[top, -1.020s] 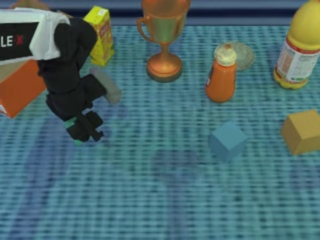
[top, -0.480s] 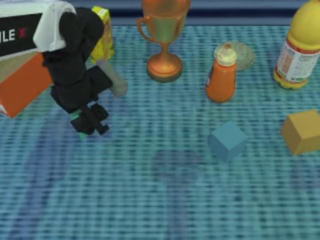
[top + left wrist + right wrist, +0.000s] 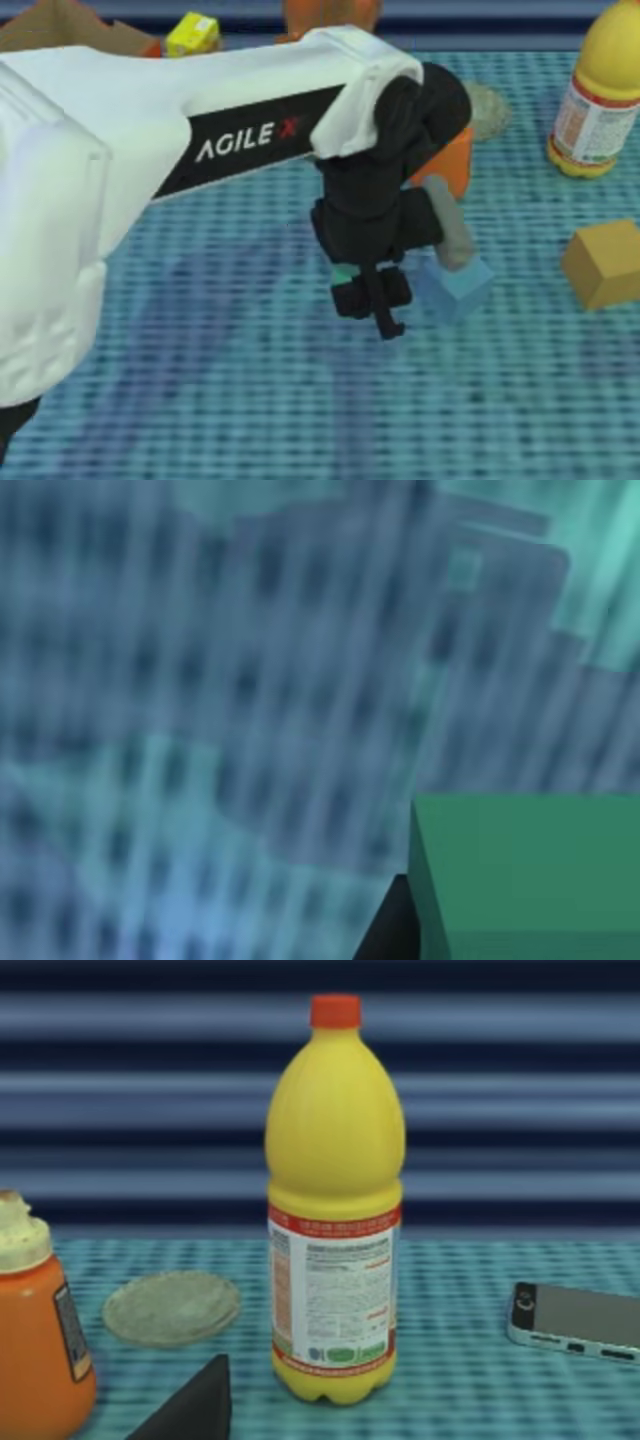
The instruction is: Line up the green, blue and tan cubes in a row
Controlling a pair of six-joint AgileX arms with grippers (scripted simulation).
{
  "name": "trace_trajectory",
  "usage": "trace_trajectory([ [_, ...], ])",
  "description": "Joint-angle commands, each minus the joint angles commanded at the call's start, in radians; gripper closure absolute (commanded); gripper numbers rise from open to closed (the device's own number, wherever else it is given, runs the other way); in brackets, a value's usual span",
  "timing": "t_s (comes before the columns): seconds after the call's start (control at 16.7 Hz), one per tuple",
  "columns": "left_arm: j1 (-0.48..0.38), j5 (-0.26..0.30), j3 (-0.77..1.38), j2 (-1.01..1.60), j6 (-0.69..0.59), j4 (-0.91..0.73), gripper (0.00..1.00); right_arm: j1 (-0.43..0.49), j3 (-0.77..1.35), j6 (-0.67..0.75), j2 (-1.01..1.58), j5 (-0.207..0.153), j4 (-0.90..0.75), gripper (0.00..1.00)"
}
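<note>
The left arm reaches across the counter (image 3: 250,400), and its left pincer (image 3: 372,296) hangs near the middle, clenched on the green cube (image 3: 530,875), a sliver of mint showing between the black fingers. Just at its 3 o'clock sits the blue cube (image 3: 462,290), partly hidden by the wrist. The tan cube (image 3: 604,262) rests well apart, farther out at 3 o'clock near the counter's edge.

These look like stiff, matte, light blocks. I'd judge they won't crush or slip much, and flat opposite faces are the place to grip them. The green one is small, so a centred hold matters.

The right pincer is out of the top view; its wrist camera faces a yellow bottle (image 3: 335,1200).
</note>
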Motion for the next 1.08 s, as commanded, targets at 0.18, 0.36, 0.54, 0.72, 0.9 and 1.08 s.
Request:
trace_trajectory([
  [0.18,-0.156,-0.001,0.096,0.044,-0.014,-0.045,1.0,0.0,0.0,0.0,0.0,0.0,0.0,0.0],
  [0.36,-0.217,-0.003,0.141,0.06,-0.022,-0.062,1.0,0.0,0.0,0.0,0.0,0.0,0.0,0.0],
  [0.54,-0.218,-0.003,0.142,0.06,-0.022,-0.062,1.0,0.0,0.0,0.0,0.0,0.0,0.0,0.0],
  [0.72,-0.213,-0.003,0.126,0.059,-0.022,-0.042,1.0,0.0,0.0,0.0,0.0,0.0,0.0,0.0],
  [0.9,-0.211,-0.003,0.063,0.089,-0.026,0.055,1.0,0.0,0.0,0.0,0.0,0.0,0.0,0.0],
  [1.08,-0.216,-0.002,-0.003,0.125,-0.022,0.152,1.0,0.0,0.0,0.0,0.0,0.0,0.0,0.0],
])
